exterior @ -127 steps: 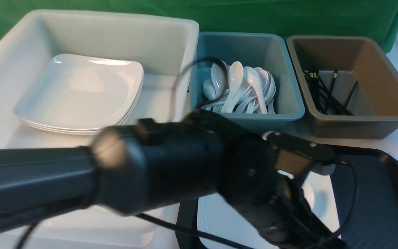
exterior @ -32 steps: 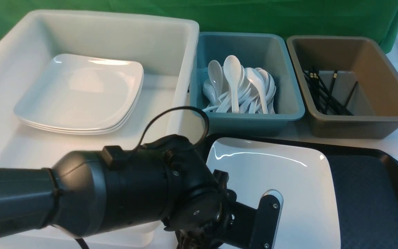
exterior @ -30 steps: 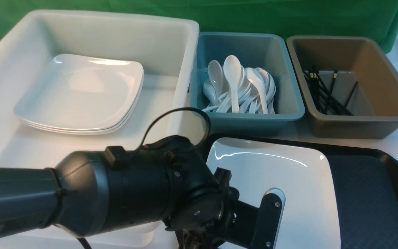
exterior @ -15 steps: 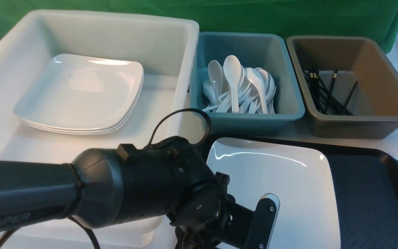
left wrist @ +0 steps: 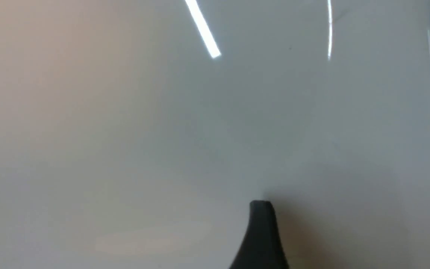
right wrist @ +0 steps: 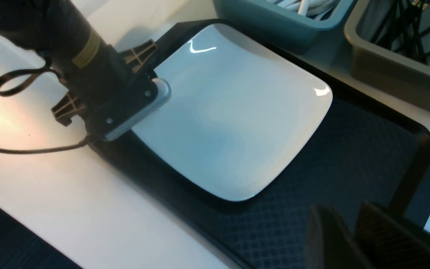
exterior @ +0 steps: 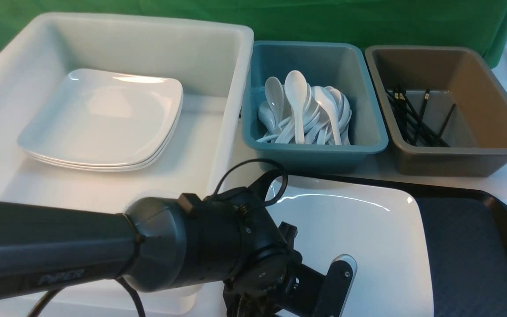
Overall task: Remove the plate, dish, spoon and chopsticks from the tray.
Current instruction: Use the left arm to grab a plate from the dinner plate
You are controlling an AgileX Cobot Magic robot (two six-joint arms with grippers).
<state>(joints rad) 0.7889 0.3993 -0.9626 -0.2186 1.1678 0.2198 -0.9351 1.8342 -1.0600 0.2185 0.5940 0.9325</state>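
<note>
Plate [exterior: 359,237], front view: alone on tray [exterior: 469,251], at its 9 o'clock end; spoons [exterior: 306,110] in teal tub [exterior: 315,152] at 12 o'clock, chopsticks [exterior: 416,119] in brown tub [exterior: 456,165] at 1 o'clock, so apparently only this lift into white tub [exterior: 231,110] at 10 o'clock remaining. Left wrist view: one dark fingertip [left wrist: 261,216] on or just above glossy plate face. Right wrist view: left gripper [right wrist: 103,84] at plate's rim, jaws spread wide, not yet clamped; right gripper [right wrist: 353,239] over tray, empty, open or shut unclear.

"PiPER" on the left arm [exterior: 60,251]
</note>
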